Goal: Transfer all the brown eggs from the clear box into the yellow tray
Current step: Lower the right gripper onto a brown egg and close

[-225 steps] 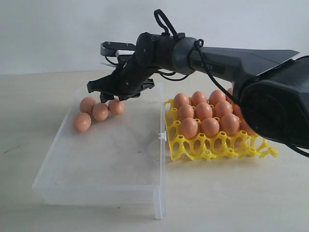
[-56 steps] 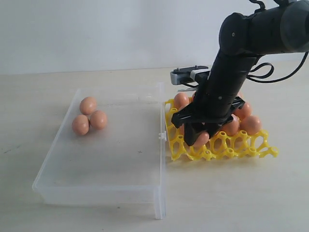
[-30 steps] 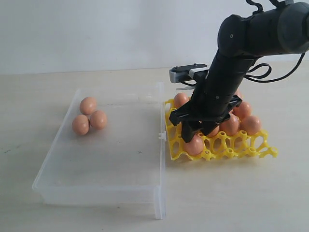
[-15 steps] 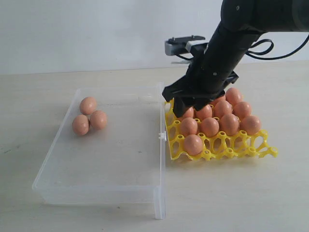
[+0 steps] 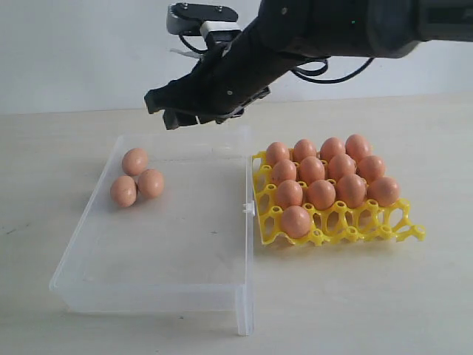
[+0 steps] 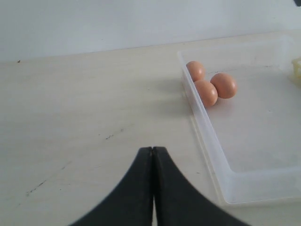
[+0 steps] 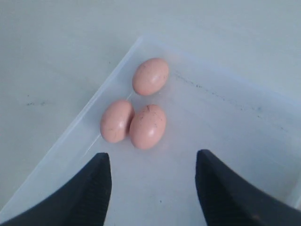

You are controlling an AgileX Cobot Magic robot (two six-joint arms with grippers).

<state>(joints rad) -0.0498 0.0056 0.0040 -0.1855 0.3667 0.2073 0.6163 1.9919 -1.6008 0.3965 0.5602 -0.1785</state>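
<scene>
Three brown eggs [image 5: 134, 160] [image 5: 151, 183] [image 5: 123, 191] lie huddled in the far left corner of the clear box [image 5: 148, 296]. The yellow tray [image 5: 411, 233] to its right holds several more brown eggs [image 5: 295, 221]. My right gripper [image 5: 171, 112] hangs open and empty in the air above the box's far edge, a little right of the three eggs. Its wrist view looks down on those eggs [image 7: 147, 126] just past the open right gripper [image 7: 153, 157]. My left gripper [image 6: 153, 150] is shut on nothing over bare table, outside the box wall [image 6: 207, 136], with the eggs [image 6: 206, 92] beyond it.
A small white clasp [image 5: 247, 208] juts from the box's long edge facing the tray. The tray's front row has open cups [image 5: 347, 217] to the right of the front egg. Pale tabletop [image 5: 355, 310] surrounds both containers.
My right gripper let go of an egg into the tray's front left cup, rose, and swung left to above the box's far edge, open and empty. The box's three eggs stayed put.
</scene>
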